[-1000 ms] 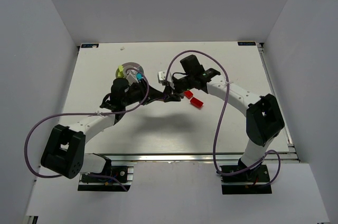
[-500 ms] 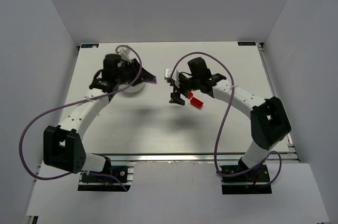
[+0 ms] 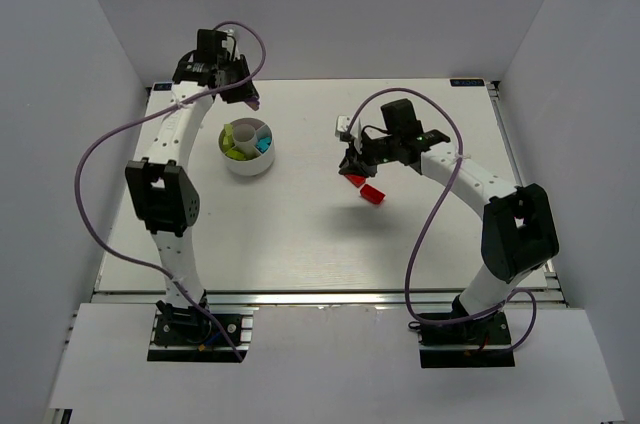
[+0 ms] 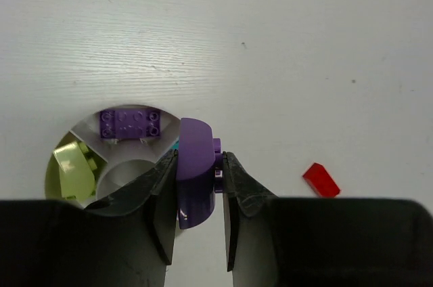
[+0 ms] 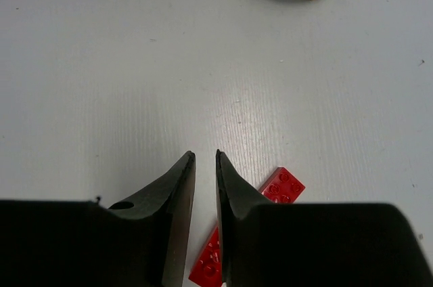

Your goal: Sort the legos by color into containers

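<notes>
A flat white table [image 3: 300, 234] is lying inside a booth of plain pale grey walls [image 3: 80, 44], and both arms are reaching out over it from its near edge. The low round white plastic dish with radial dividers [image 3: 249, 168] is sitting toward 10 o'clock from the table's middle. The left gripper [image 3: 246, 96] is hanging at the dish's 12 o'clock, near the far edge. Its fingers are pinching a curved purple plastic brick [image 4: 194, 185] by its flanks, parted only by the brick's width. In the left wrist view the dish is showing at 9 o'clock of that brick, partly hidden behind the left finger. A studded purple brick [image 4: 130, 123] is lying in the dish's 12 o'clock wedge, a lime-green brick [image 4: 71, 168] in its 9 o'clock wedge, and a sliver of cyan [image 4: 175, 144] is peeking out beside the held brick. The right gripper [image 3: 351, 168] is hovering at 3 o'clock of the dish, well apart from it. Its fingers are drawn almost together, with a slim gap and nothing in it. A small red plastic brick [image 3: 372, 193] is lying at its 5 o'clock, and a second red brick [image 3: 353, 181] just beside its tips. In the right wrist view studded red plastic is showing at 4 o'clock of the fingertips, partly covered by one finger; whether they are touching cannot be told.
</notes>
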You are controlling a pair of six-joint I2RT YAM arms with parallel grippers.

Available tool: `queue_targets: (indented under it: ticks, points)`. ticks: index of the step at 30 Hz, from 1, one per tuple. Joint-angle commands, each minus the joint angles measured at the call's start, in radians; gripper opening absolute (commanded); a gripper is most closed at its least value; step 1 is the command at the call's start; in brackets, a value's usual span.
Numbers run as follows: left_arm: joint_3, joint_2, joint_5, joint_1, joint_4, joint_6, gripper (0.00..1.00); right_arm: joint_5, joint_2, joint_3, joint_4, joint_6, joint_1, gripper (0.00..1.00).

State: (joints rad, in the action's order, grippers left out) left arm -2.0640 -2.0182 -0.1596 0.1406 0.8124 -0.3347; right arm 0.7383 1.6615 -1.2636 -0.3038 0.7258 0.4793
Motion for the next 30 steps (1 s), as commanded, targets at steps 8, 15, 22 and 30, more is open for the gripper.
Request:
queue_targets:
  ticks: [8, 15, 22, 30]
  points:
    - [-0.119, -0.105, 0.034, -0.012, 0.05, 0.154, 0.09, 0.061, 0.003, -0.008, -0.024, 0.009, -0.03, 0.24]
    - [-0.035, -0.102, 0.041, -0.015, 0.045, 0.181, 0.11, 0.07, 0.0, 0.02, 0.005, -0.014, -0.039, 0.24]
    - [-0.004, -0.099, 0.095, -0.021, 0.031, 0.207, 0.13, 0.075, -0.003, 0.023, 0.011, -0.012, -0.05, 0.24]
    - [0.008, -0.106, 0.13, -0.027, 0.033, 0.2, 0.22, 0.081, -0.017, 0.053, 0.031, -0.029, -0.062, 0.25]
